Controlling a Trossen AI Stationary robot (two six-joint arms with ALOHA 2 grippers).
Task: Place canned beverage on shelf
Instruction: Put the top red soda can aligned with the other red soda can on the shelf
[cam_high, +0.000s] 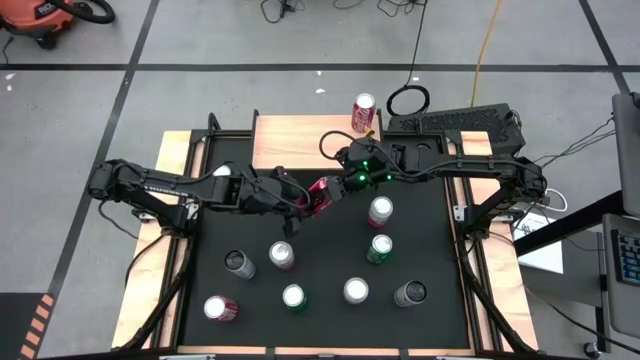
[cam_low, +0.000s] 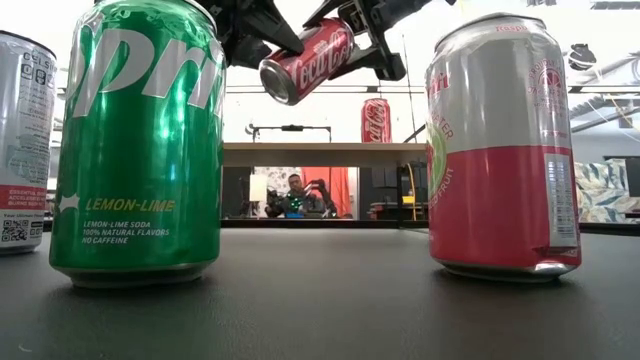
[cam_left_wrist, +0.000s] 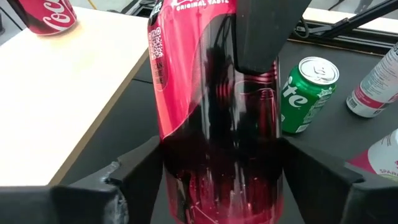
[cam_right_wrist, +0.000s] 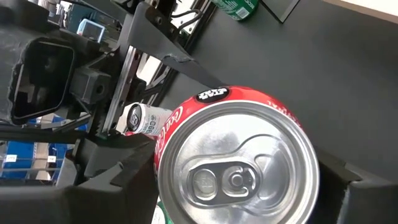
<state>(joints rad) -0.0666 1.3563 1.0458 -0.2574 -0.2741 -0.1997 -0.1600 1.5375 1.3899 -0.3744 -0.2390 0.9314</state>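
**High view: a red cola can held in mid-air between both grippers, one can already on the shelf**

You see the red Coca-Cola can (cam_high: 321, 192) tilted above the black table (cam_high: 440, 250), near the shelf's front edge, with the left gripper (cam_high: 305, 203) and the right gripper (cam_high: 345, 183) meeting on it from opposite sides. The right gripper's fingers are clamped on the can. The left gripper's fingers flank the can's body in the left wrist view; you cannot tell whether they press it or stand just clear.

Progress, as a judgement: one red can (cam_high: 363, 113) already stands on the shelf (cam_high: 290, 140) at its far right corner, so one placement looks done. The can in the air is not yet set down, and eight more cans remain on the table.

Legible writing: "Coca-Cola" on the lifted can in the low view, and "ORIGINAL TASTE" plus a QR code in the left wrist view. The green can (cam_low: 140, 140) reads "LEMON-LIME", "LEMON-LIME SODA", "100% NATURAL FLAVORS", "NO CAFFEINE". The pink-and-silver can (cam_low: 503, 150) carries print too small to read.
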